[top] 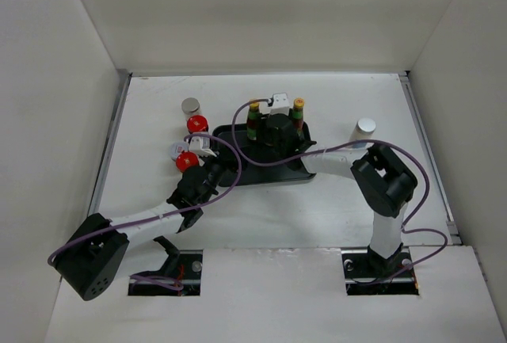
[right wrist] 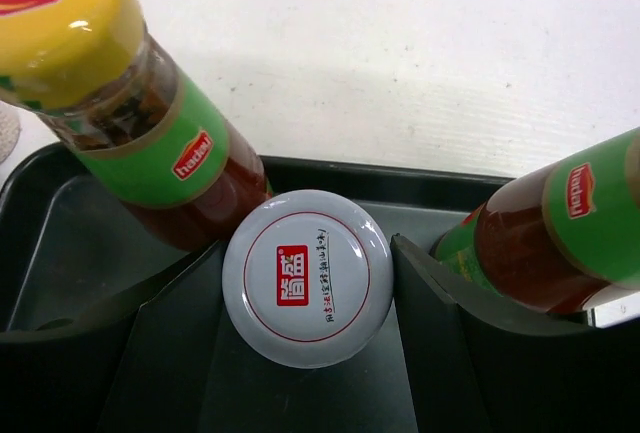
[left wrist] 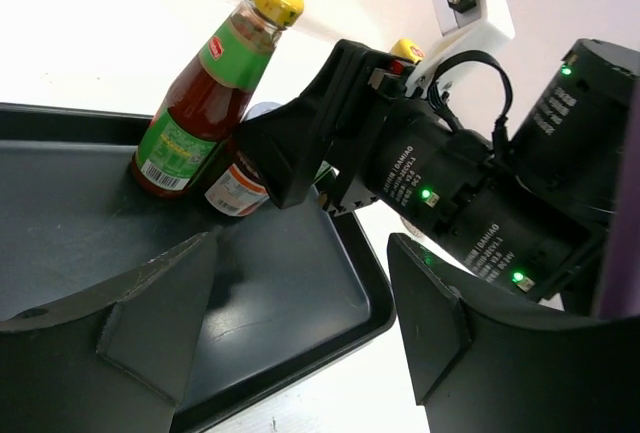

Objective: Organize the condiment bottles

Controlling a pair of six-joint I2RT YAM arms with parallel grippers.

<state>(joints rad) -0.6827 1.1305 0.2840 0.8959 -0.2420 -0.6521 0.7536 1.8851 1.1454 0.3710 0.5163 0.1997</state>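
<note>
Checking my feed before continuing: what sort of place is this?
Probably a lab test cell, not a kitchen: bare white walls box in a white table, with two arms bolted at its edge and a black tray.

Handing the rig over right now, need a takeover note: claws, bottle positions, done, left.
Left claw: open, empty, by the tray's left edge.
Right claw: shut on a silver-lid jar standing in the tray, between two yellow-cap bottles.
Done: those three are in the tray.
Left: two red-lid jars and two silver-lid jars left of the tray, white cylinder right of it.
</note>
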